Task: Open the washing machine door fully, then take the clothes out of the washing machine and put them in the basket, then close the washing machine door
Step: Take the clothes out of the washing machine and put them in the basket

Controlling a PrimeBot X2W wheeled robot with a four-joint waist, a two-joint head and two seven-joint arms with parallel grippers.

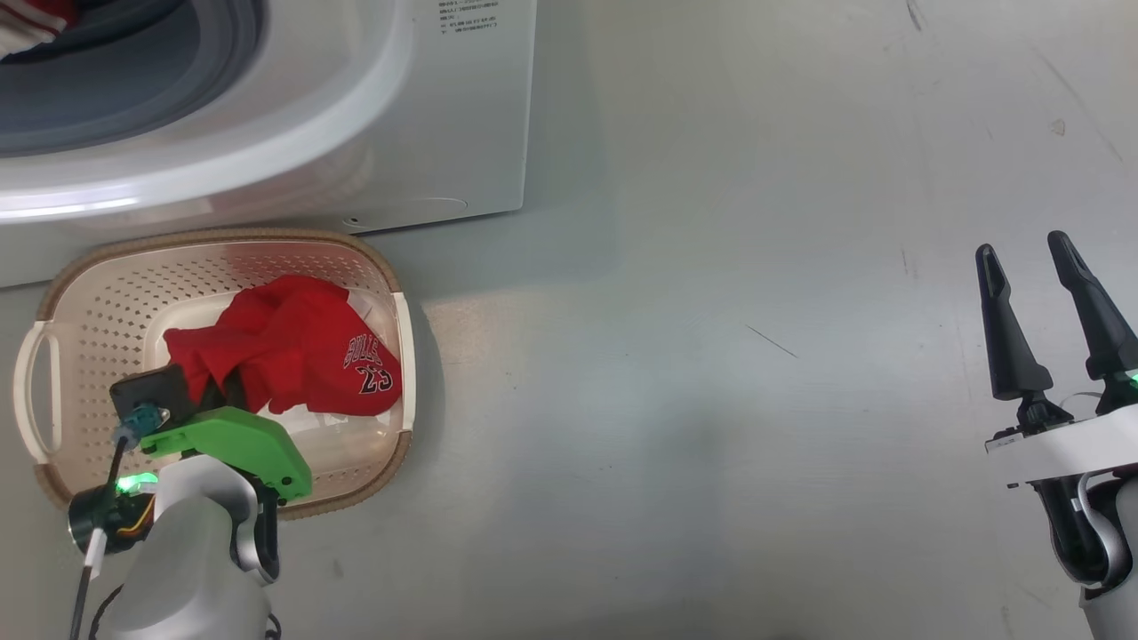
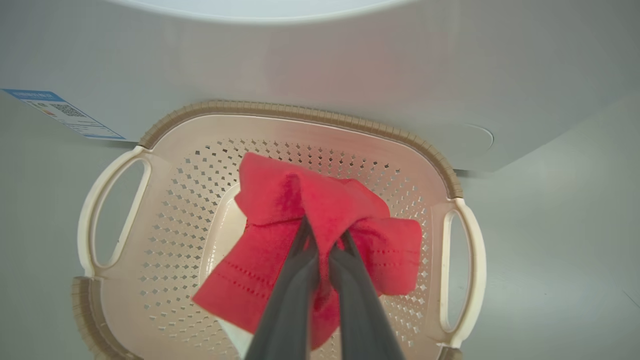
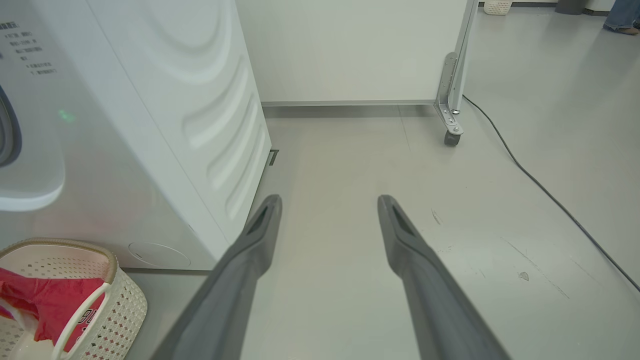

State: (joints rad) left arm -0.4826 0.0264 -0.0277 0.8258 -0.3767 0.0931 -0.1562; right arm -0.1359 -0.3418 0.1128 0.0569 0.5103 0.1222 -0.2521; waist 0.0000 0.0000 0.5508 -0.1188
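left gripper (image 2: 325,235): we see it clamped on the red jersey (image 2: 270,195), cloth bunched at its tips
basket (image 2: 300,111): beneath it, jersey inside
right gripper (image 1: 1022,246): spread wide, empty

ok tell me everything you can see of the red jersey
The red jersey is soft, matte cloth with rows of stitching, crumpled in a heap inside the basket. Bulls lettering and the number 23 face up toward the basket's right end. The left gripper is shut on a raised fold at its middle.
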